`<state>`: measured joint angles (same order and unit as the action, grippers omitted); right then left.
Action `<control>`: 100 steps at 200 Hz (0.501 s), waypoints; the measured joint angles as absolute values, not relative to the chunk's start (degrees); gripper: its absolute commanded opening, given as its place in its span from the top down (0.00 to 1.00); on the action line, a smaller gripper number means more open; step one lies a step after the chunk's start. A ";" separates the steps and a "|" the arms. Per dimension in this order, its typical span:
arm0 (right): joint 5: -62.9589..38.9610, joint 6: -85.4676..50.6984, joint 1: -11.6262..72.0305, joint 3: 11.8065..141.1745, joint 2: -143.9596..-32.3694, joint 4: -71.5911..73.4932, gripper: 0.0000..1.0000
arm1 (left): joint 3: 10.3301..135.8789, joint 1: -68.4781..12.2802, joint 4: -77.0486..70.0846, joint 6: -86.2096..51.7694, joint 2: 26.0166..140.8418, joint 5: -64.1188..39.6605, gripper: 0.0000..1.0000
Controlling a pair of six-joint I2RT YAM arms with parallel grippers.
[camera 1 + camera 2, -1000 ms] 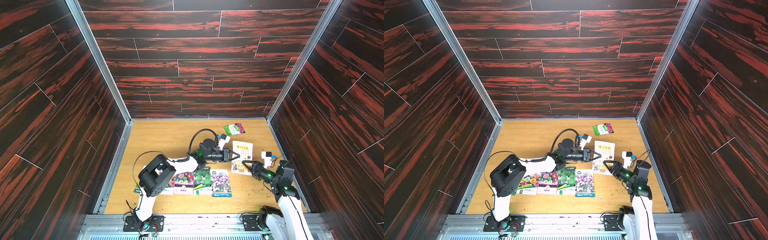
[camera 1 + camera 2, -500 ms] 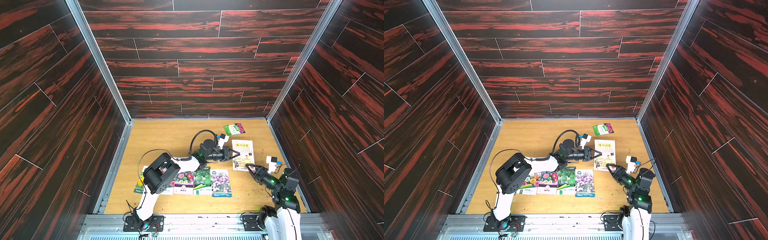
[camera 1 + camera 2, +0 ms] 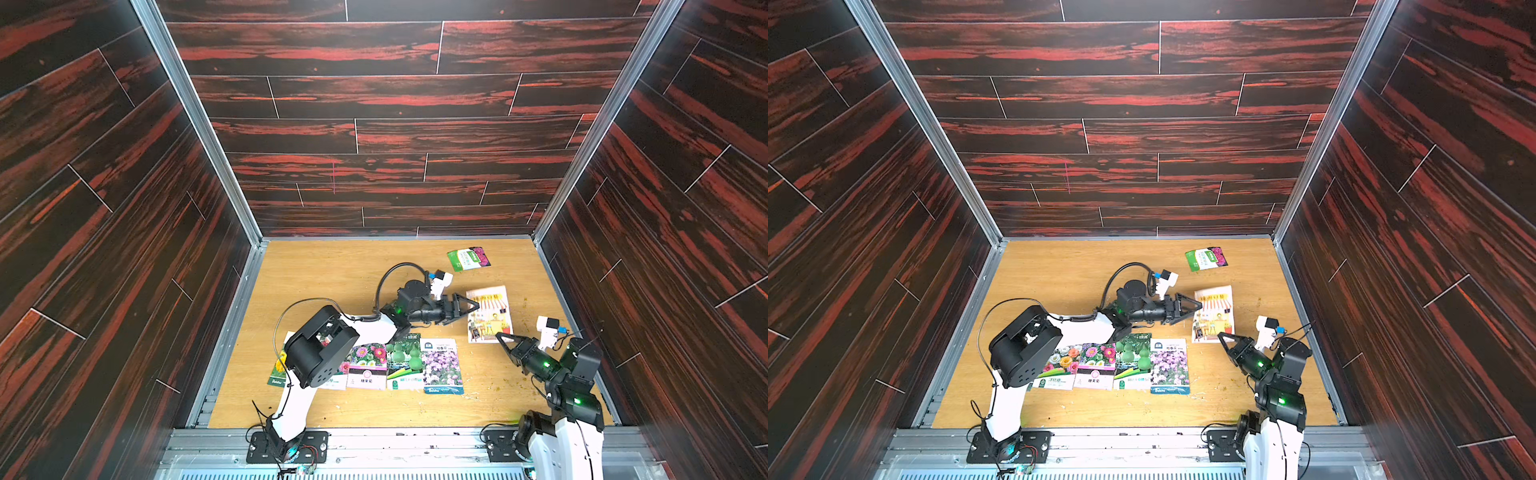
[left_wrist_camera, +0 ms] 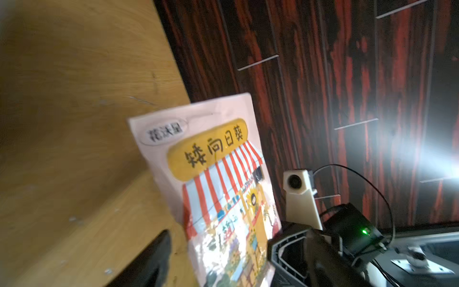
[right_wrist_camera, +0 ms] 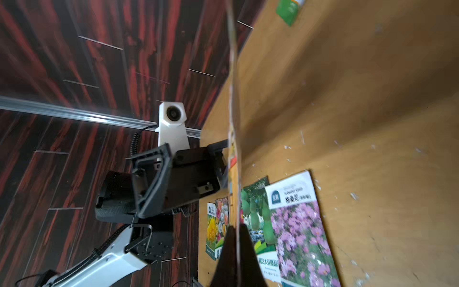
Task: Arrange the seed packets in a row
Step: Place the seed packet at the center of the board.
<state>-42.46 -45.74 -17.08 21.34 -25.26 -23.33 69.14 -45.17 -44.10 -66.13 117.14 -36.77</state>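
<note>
7 seed packets (image 3: 368, 365) are on the wooden table (image 3: 332, 270). 5 of them form a row along its front edge, side by side with their edges touching or slightly overlapping. From the robot's left they are the yellow-flower packet (image 3: 277, 368), the mixed-flower packet (image 3: 1061, 365), the magenta-flower packet (image 3: 368, 363), the green-gourd packet (image 3: 404, 357) and the purple-flower packet (image 3: 442, 368). In both top views the left arm (image 3: 320, 353) hangs over the left end of the row and hides part of it.

A 6th, the green-and-magenta packet (image 3: 468, 258), lies flat and alone near the back wall, well apart from the rest.

The 7th, the orange illustrated packet (image 3: 490, 307), is beyond the right end of the row, between the 2 grippers. The left wrist view shows it tilted up from the table, its printed face turned toward the left arm. Whether its far edge touches the wood cannot be told.

The right gripper (image 3: 500, 336) is clamped on the near corner of this packet. In the right wrist view the sheet runs edge-on out from between the closed fingers (image 5: 244, 248).

The left gripper (image 3: 473, 306) is level with the packet's left edge, just beside it. Its fingers (image 5: 149, 184) are spread apart with nothing between them.
</note>
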 measured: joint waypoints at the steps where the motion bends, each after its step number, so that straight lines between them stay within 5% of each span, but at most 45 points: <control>1: -42.30 -45.56 -17.06 21.37 -25.28 -23.83 1.00 | 68.84 -44.93 -43.83 -66.06 117.01 -36.73 0.00; 50: -37.50 -40.16 -17.08 21.37 -28.12 -35.46 1.00 | 57.32 -34.72 -37.21 -62.63 107.35 -34.04 0.00; 100: -37.28 -36.82 -17.08 21.50 -35.44 -40.62 1.00 | 54.48 -35.79 -34.22 -58.87 98.83 -32.95 0.00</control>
<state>-37.28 -36.82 -17.08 21.50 -35.44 -40.62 54.48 -35.79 -34.22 -58.87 98.83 -32.95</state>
